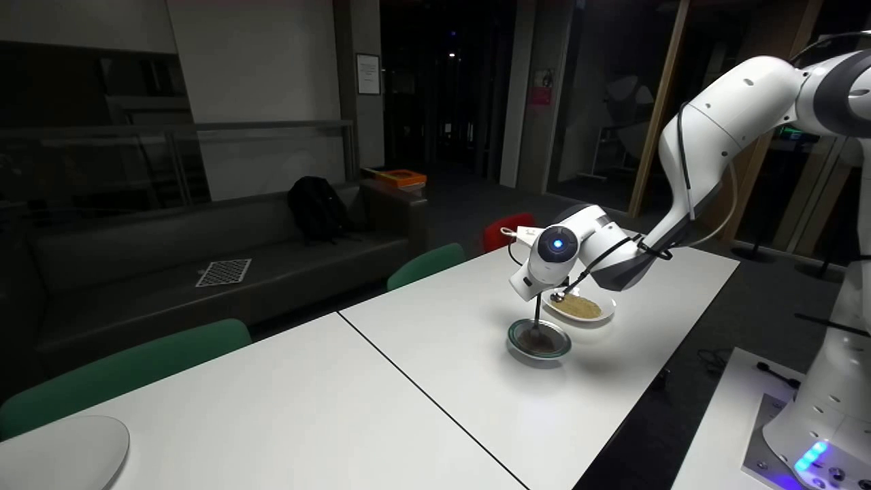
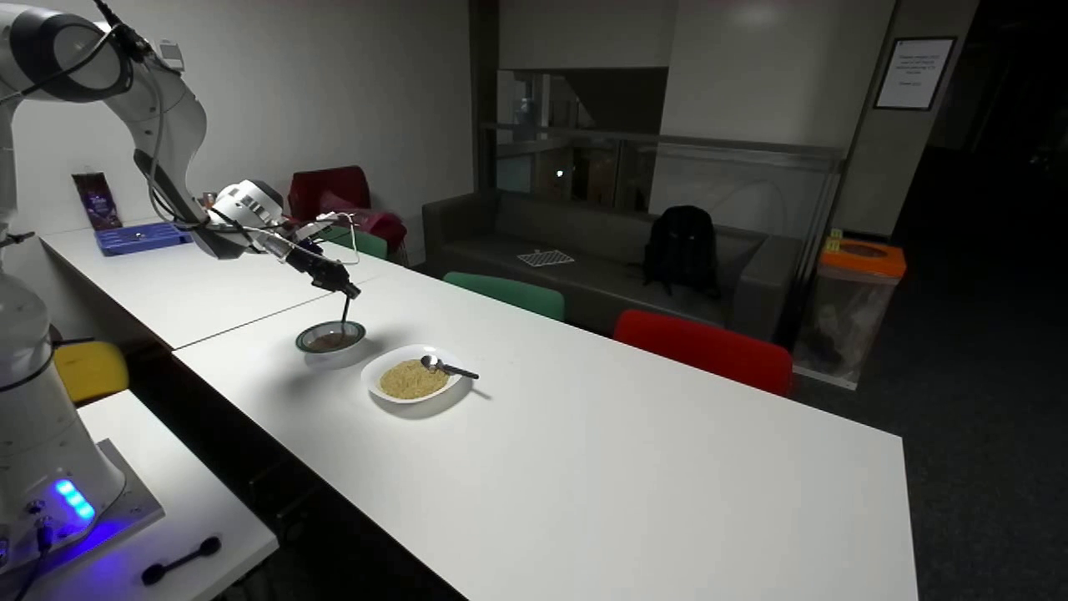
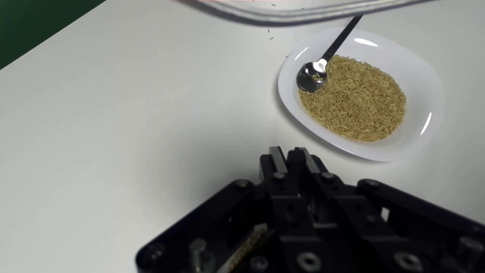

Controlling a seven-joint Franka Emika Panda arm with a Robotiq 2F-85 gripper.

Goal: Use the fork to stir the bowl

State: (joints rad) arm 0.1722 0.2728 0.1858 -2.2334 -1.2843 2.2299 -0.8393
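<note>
While the pincer grips the fork | long axis stands near-upright | head points down into bowl

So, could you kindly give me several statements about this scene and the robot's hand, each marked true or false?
1. The hand is shut on the fork. True.
2. The fork's lower end hangs in open air. False: it is inside the green-rimmed bowl.
3. A spoon rests partly in the white dish. True.
4. The white dish is empty. False: it holds yellowish grains.
5. A black backpack is on the sofa. True.
</note>
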